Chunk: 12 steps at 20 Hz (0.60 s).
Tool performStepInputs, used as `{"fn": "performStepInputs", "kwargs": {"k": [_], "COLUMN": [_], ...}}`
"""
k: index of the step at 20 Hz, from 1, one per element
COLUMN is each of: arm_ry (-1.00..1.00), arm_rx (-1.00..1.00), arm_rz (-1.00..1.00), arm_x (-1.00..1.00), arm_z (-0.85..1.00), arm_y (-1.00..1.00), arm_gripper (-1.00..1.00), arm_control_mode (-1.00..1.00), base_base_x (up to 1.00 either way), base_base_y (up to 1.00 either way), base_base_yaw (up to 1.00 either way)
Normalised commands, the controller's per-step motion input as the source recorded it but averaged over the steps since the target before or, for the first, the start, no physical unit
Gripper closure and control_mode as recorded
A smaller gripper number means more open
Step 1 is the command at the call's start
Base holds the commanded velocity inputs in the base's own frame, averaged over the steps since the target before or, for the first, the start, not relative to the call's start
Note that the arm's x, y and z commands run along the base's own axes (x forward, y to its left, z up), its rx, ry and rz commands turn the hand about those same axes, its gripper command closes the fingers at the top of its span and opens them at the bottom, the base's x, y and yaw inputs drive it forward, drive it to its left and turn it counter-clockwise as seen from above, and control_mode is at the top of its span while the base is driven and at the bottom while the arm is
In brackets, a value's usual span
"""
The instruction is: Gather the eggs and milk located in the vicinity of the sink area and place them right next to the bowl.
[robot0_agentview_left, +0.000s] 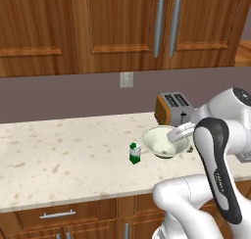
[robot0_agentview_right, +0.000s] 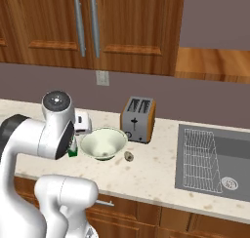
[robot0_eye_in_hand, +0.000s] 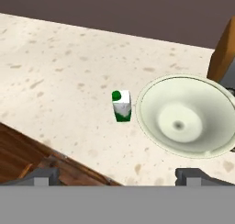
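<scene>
The milk (robot0_agentview_left: 135,153), a small white carton with a green band and green top, stands upright on the counter just left of the bowl (robot0_agentview_left: 164,141). In the hand view the milk (robot0_eye_in_hand: 121,106) and the pale bowl (robot0_eye_in_hand: 186,115) lie below the open gripper (robot0_eye_in_hand: 119,176), whose dark tips are far apart and hold nothing. The hand (robot0_agentview_left: 180,131) hovers near the bowl's left rim. A small dark-brown egg (robot0_agentview_right: 129,156) rests on the counter just right of the bowl (robot0_agentview_right: 102,143). My arm covers most of the milk (robot0_agentview_right: 72,152) in the right base view.
A silver and orange toaster (robot0_agentview_right: 138,118) stands right behind the bowl. The dark sink (robot0_agentview_right: 229,156) with its wire rack (robot0_agentview_right: 197,156) lies at the right. Wooden cabinets hang above the counter (robot0_agentview_left: 59,159), which stretches bare to the left.
</scene>
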Motion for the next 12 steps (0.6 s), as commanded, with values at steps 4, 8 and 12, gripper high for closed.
{"fn": "performStepInputs", "kwargs": {"k": [4, 8, 12], "arm_ry": [0.0, 0.0, 0.0], "arm_rx": [0.0, 0.0, 0.0], "arm_rz": [0.0, 0.0, 0.0], "arm_x": [0.0, 0.0, 0.0], "arm_z": [0.0, 0.0, 0.0], "arm_y": [0.0, 0.0, 0.0], "arm_gripper": [-1.0, -1.0, -1.0], "arm_control_mode": [1.0, 1.0, 1.0], "base_base_x": [0.0, -0.15, -0.73], "base_base_y": [0.0, 0.0, -0.11], "base_base_yaw": [0.0, 0.0, 0.0]}}
